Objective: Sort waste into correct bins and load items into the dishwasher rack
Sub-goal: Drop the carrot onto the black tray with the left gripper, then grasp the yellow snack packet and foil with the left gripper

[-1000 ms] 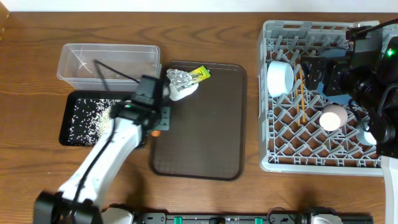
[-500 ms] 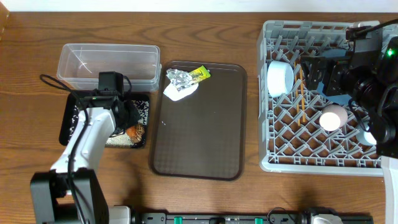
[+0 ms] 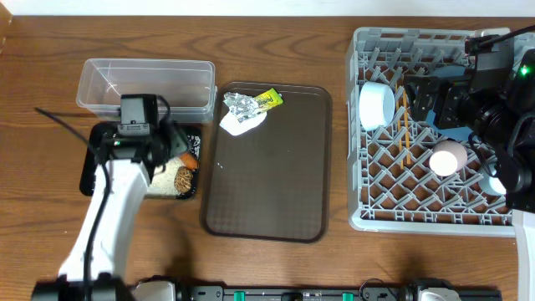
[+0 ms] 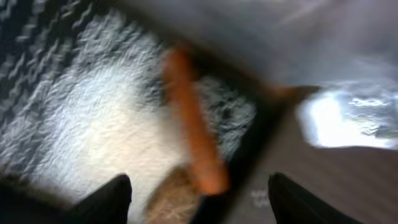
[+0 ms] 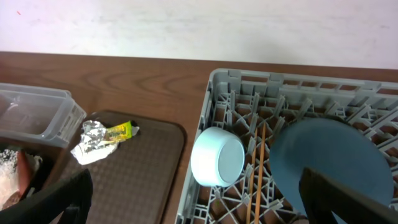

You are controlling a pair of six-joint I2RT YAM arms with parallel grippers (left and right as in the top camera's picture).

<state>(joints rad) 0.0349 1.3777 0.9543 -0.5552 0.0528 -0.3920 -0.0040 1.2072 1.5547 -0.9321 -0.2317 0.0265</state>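
My left gripper (image 3: 177, 152) hangs open over the black tray (image 3: 94, 171). Below it, in the blurred left wrist view, the orange carrot stick (image 4: 189, 121) lies loose on the white rice (image 4: 93, 137) beside the brown lump (image 4: 171, 196), clear of both fingers (image 4: 111, 198). Foil (image 3: 240, 104), a yellow-green sachet (image 3: 269, 99) and white paper (image 3: 242, 123) sit at the brown serving tray's far left corner. My right gripper (image 5: 196, 186) is open and empty above the dishwasher rack (image 3: 359, 219), which holds the white bowl (image 5: 217, 155), chopsticks (image 5: 258, 168), dark-blue plate (image 5: 329, 158) and pink cup (image 3: 447, 157).
The clear tub (image 3: 146, 84) stands just behind the black tray. The brown serving tray (image 3: 267, 176) lies between the bins and the rack. My right arm (image 3: 497, 92) covers the rack's right side.
My left arm swung from the serving tray to the black tray, then its jaws opened. The carrot stick now lies loose on the rice.
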